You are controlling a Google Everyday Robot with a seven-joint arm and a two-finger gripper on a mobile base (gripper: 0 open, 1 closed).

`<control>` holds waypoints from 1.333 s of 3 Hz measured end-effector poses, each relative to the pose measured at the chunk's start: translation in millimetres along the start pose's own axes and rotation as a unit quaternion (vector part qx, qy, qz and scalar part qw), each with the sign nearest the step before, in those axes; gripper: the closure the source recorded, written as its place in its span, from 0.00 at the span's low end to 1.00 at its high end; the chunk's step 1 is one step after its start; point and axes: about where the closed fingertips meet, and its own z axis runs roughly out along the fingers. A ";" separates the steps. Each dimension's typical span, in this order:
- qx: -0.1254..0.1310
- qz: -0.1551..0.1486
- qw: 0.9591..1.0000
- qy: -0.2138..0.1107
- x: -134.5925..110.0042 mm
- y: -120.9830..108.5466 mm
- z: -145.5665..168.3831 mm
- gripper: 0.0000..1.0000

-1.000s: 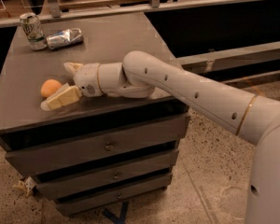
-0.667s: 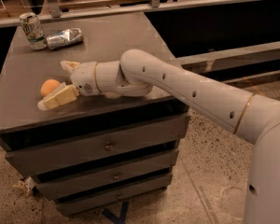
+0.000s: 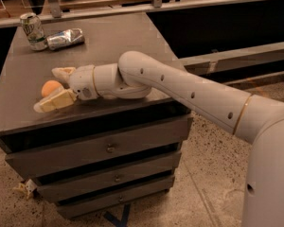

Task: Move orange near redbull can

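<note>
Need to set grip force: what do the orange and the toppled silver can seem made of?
The orange: matte, pale peel, likely real fruit, possibly plastic. The redbull can: thin metal; shiny, crinkled reflections. The gripper sits at the orange, front left on the cabinet top.

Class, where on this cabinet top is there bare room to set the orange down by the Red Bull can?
Bare: the strip between the redbull can and the gripper at the orange, and the cabinet top to the can's right. Crowded: the back left corner, where the green-and-white can flanks it, and the front left, under the arm.
</note>
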 end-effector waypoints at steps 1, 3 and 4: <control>-0.009 -0.006 1.000 0.000 -0.3 3.4 2.5 0.39; -0.006 -0.026 1.000 -0.004 -12.1 -2.3 -5.0 0.87; 0.041 -0.036 0.998 0.010 -18.9 -19.9 -24.7 1.00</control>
